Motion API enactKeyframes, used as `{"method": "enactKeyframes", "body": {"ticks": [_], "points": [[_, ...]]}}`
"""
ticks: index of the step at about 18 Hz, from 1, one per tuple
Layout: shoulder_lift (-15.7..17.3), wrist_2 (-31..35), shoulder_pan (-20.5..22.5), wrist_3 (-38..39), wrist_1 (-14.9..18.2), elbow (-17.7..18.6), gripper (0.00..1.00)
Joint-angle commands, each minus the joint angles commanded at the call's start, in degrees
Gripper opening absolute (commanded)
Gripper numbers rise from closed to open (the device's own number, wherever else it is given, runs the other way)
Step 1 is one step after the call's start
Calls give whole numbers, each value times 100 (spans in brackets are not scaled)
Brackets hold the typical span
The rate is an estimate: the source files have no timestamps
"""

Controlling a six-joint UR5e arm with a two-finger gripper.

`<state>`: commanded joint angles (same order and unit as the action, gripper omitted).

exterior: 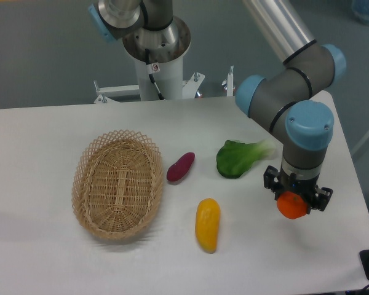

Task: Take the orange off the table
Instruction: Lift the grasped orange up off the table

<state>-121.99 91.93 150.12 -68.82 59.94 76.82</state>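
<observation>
The gripper [293, 204] points straight down near the right edge of the white table [43, 258], its fingers closed around the orange [291, 206], which shows bright between them just below the wrist. To the left of it lie a green leafy vegetable [236, 158], an elongated yellow fruit [208, 224] and a small purple sweet potato [181, 167]. A woven wicker basket [118, 182] sits further left on the table.
</observation>
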Motion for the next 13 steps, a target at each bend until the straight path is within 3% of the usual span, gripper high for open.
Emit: {"method": "enactKeyframes", "body": {"ticks": [4, 13], "points": [[-18, 9, 26, -87, 176, -97, 78], [17, 26, 35, -114, 185, -71, 79]]}}
